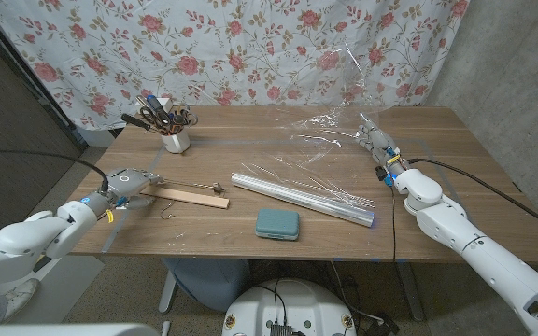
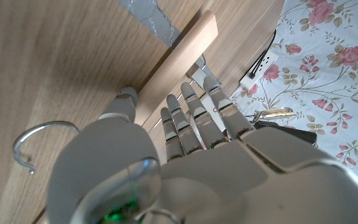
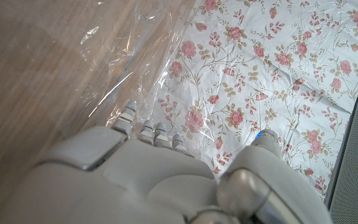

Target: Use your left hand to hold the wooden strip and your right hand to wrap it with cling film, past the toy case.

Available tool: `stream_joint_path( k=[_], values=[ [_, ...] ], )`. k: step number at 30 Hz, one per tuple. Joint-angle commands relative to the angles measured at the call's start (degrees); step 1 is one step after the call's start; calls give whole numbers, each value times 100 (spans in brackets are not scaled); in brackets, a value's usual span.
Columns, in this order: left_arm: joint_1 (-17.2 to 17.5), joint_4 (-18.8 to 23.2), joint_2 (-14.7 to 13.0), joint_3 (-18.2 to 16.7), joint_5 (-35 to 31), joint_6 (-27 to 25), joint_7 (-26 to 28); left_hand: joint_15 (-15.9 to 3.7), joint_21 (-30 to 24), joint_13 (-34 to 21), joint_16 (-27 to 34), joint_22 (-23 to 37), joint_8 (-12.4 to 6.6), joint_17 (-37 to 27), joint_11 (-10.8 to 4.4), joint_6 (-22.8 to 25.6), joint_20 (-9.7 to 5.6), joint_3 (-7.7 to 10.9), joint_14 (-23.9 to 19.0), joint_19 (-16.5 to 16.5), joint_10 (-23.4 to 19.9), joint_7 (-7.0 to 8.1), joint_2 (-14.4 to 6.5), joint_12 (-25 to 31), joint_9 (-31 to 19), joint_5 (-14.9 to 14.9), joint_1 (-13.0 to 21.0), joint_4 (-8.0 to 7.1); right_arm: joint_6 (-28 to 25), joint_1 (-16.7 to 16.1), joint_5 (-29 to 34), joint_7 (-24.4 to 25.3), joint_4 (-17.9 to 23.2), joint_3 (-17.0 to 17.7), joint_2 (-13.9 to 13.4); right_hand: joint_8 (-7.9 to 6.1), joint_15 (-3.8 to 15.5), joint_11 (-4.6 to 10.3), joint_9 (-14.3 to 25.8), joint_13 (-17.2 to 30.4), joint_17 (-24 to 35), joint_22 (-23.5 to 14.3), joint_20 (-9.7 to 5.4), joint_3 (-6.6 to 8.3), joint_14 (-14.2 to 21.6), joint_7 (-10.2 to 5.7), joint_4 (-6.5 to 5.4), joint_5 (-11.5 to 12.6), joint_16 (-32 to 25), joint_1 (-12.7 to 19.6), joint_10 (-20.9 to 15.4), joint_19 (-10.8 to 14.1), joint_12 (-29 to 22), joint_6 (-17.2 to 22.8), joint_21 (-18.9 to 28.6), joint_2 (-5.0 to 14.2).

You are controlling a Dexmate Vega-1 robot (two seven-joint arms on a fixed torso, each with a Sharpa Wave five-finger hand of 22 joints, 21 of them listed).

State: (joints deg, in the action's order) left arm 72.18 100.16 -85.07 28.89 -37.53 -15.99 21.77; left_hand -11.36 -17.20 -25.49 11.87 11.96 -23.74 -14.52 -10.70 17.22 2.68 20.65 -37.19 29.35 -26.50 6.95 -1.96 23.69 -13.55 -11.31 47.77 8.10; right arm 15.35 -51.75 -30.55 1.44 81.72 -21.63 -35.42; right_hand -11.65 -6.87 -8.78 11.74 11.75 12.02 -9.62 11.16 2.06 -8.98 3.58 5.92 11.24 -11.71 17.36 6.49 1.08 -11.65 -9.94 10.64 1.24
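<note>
My left hand (image 1: 127,184) sits at left-centre of the head view, open around the near end of the wooden strip (image 1: 187,196). In the left wrist view, fingers (image 2: 194,115) lie over one edge of the strip (image 2: 179,59) and the thumb is on the other, but it's not pinched yet. The strip lies flat on the table (image 1: 437,131), running right from my hand toward frame centre. A small metal hook (image 2: 33,146) lies just beside that hand.

My right hand (image 1: 381,149) is at right of centre in the head view, raised, with a sheet of cling film (image 1: 330,131) at its fingertips. The film spreads up and left across the upper middle of the frame. In the right wrist view my fingertips (image 3: 145,127) are against the film (image 3: 142,68); the hand is open, not gripping it.

The cling film roll (image 1: 302,196) lies diagonally at frame centre. The teal toy case (image 1: 277,224) is just below it, lower centre. A white cup of scissors and tools (image 1: 168,121) stands at upper left.
</note>
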Motion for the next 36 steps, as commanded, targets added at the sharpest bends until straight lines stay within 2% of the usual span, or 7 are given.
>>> stream_joint_path(
  k=[1,6,10,13,23,28,36],
  values=[
    [-80,18,97,57,-86,-94,-415,-10,-39,-14,36,14,-46,58,-13,118,-17,37,-185,88,-153,-18,-6,63,7,27,-97,-33,28,26,-3,-25,-51,-13,22,-16,3,1,-2,-4,2,-16,2,-5,-40,-17,41,8,-21,4,3,0,-28,-83,20,27],
    [-116,26,128,80,-135,-113,-569,-28,-96,-15,37,14,-55,120,-21,172,-37,52,-299,218,-206,-27,-16,79,16,30,-134,-38,16,26,-1,-21,-52,-14,16,-15,3,1,-2,-4,2,-16,2,-5,-37,-18,41,8,-22,4,0,-4,-29,-84,18,29],
    [-163,23,161,88,-132,-67,-686,-54,-477,43,26,1,-72,289,-8,345,-189,121,-602,1146,-330,-54,-35,49,47,53,-227,-22,32,39,-1,-40,-74,-23,27,-17,2,2,-2,-4,2,-16,0,-6,-39,-15,41,8,-21,3,4,-3,-28,-78,18,29],
    [-179,12,181,92,-135,-46,-715,-59,-581,41,48,-7,-69,286,-12,378,-264,135,-709,1401,-397,-58,-42,60,54,63,-278,-31,36,42,-3,-42,-80,-24,32,-17,-1,-4,-1,-4,2,-16,-1,-7,-39,-16,41,8,-21,2,5,-1,-27,-79,19,29],
    [-199,-22,215,95,-207,87,-577,-83,-567,38,57,-19,-28,280,-45,322,-304,159,-789,1357,-397,-6,-42,46,62,70,-310,-22,14,50,-6,-34,-92,-26,34,-30,0,-3,-2,-4,2,-16,4,-9,-39,-37,41,8,-22,0,3,-2,-28,-43,18,30],
    [-143,-43,185,55,-148,210,-299,-88,-567,32,53,-25,169,281,-44,-83,-297,203,-895,1332,-292,191,-29,-10,79,70,-326,9,36,64,2,-51,-123,-35,41,-29,3,-3,-2,-4,1,-16,2,-8,-38,-40,42,8,-22,3,2,-2,-29,-43,18,33],
    [-163,-64,222,64,-204,278,-301,-93,-602,27,161,-25,259,243,-46,-216,-337,247,-1205,1391,-203,282,-73,-50,101,72,-308,30,19,35,-22,-31,-97,-16,32,-31,5,-2,-2,-4,1,-16,4,-8,-36,-46,43,9,-23,4,1,4,-30,-33,20,36]
  ],
)
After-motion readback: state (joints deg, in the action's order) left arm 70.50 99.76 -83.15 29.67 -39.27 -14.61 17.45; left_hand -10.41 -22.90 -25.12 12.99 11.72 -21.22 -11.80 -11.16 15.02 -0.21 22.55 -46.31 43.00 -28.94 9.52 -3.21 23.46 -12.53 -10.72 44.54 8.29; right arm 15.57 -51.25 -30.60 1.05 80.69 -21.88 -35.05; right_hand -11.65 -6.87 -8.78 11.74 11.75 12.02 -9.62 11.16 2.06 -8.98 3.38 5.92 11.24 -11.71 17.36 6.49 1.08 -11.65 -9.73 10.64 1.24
